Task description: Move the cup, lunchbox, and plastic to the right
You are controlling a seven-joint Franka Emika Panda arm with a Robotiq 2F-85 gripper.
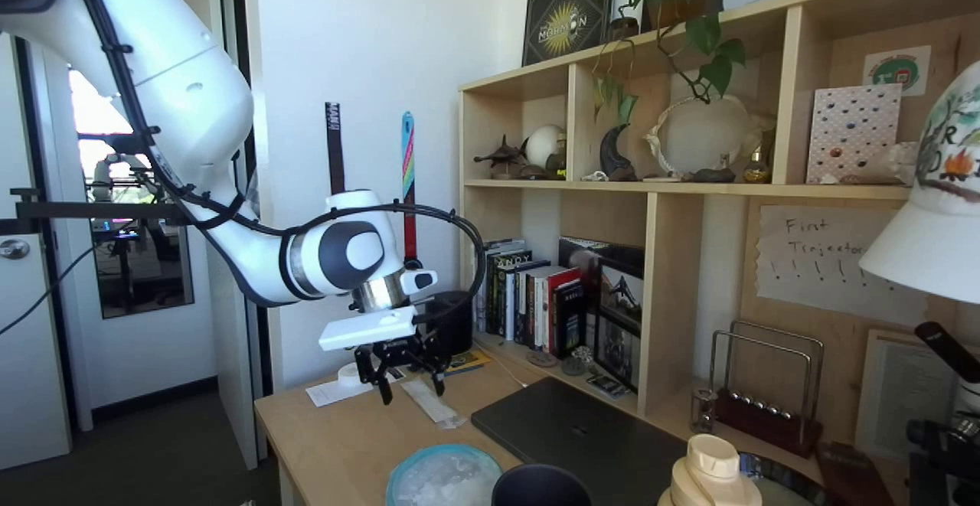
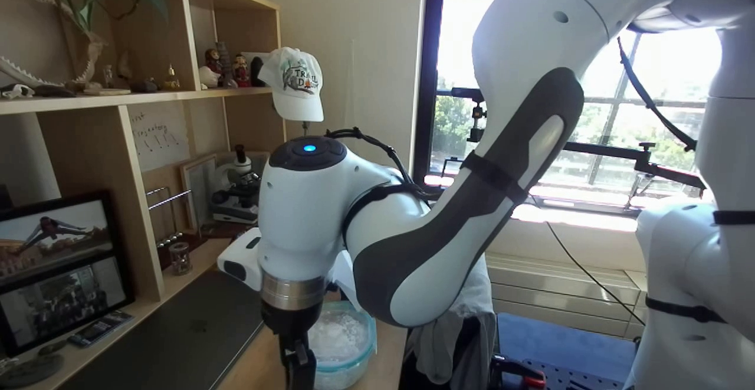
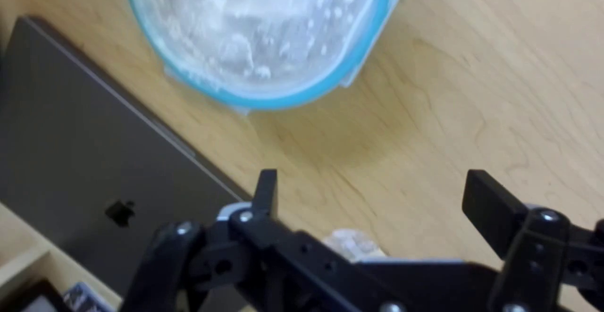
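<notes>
White sheet of paper [image 1: 325, 395], one: on the tabletop [image 1: 344, 445], near the wall, one round white item [image 1: 352, 375] upon it.

Black, two-fingered gripper [image 1: 412, 396], one: hangs above the tabletop, fingers spread wide, wood showing between them in the wrist view; you have hold of nothing. In an exterior view [image 2: 299, 372] it runs off the lower edge, its fingers overlapping, so you cannot read their spread there.

Clear, crinkled plastic strip [image 1: 444, 413], one: lying on the tabletop below your gripper, partly covered by it in the wrist view.

Round, turquoise-rimmed, pale blue lunchbox [image 1: 442, 479], one: on the tabletop, beyond your fingertips in the wrist view and apart from them. Cut off at the top there; partly behind your gripper in an exterior view [image 2: 348, 343]. Whether the white patches are contents or frosting, you cannot tell.

Dark, nearly black, cylindrical cup [image 1: 540, 484], one: right of the lunchbox, well apart from your gripper. Mostly cut off by the lower edge; whether it touches the lunchbox, you cannot tell.

Dark grey closed laptop [image 1: 578, 429], one: flat on the tabletop, just beside the lunchbox, partly behind the cup.

Cream-coloured stacked object [image 1: 710, 483], one: right of the cup, base cut off.
</notes>
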